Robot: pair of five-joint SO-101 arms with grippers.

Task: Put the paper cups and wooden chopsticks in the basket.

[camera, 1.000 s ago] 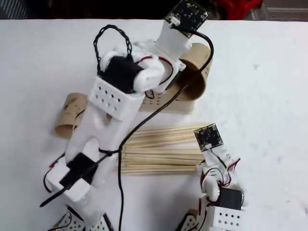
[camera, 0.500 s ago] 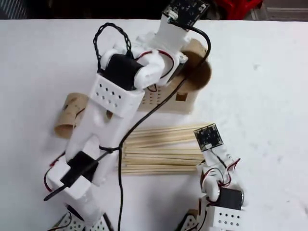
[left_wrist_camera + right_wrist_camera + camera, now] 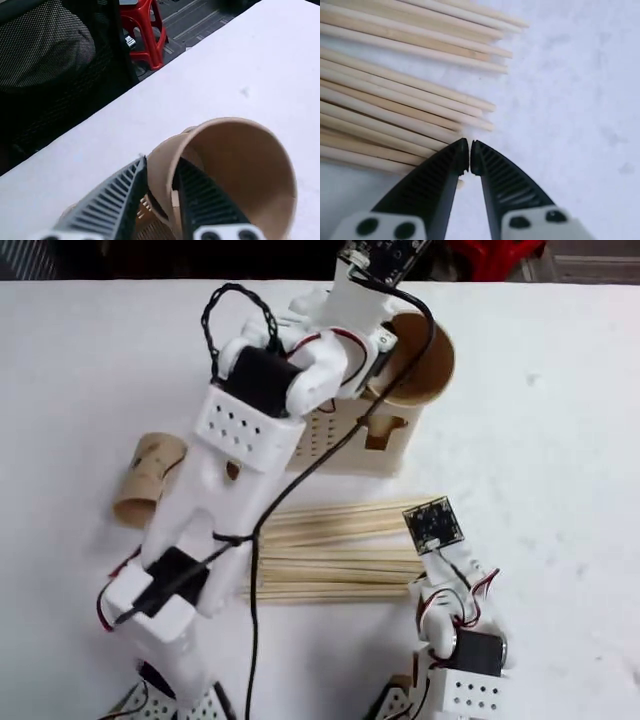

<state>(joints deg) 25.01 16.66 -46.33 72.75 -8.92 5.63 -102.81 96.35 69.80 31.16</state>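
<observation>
Left pincer (image 3: 161, 165) clamped on the wall of a cup (image 3: 240, 170), one finger inside the mouth and one outside, so that the cup hangs tilted with its mouth turned toward the wrist. In the high view the cup sits over the far corner of the basket (image 3: 345, 445), which lies directly beneath this pincer; part of the cup appears to overhang the basket's rim. The main hazard is a release in this pose: the cup is likely to strike the rim, tip outward and roll onto the table (image 3: 540, 490). A second hazard is the grip itself, since a thin paper wall pinched near the lip may buckle, or may cling to the inner finger and be dragged back out as the arm withdraws. The arm's black cable (image 3: 330, 455) crosses the basket and could catch on it. A second cup (image 3: 145, 478) lies on its side well behind and to one side of this pincer, free to roll if nudged. Right pincer (image 3: 470, 150) closed on nothing, its tips touching each other and resting just beside the near ends of the chopsticks (image 3: 380, 100), which lie loose in a flat bundle ahead of it; any sideways sweep from here would probably scatter them rather than gather them.
</observation>
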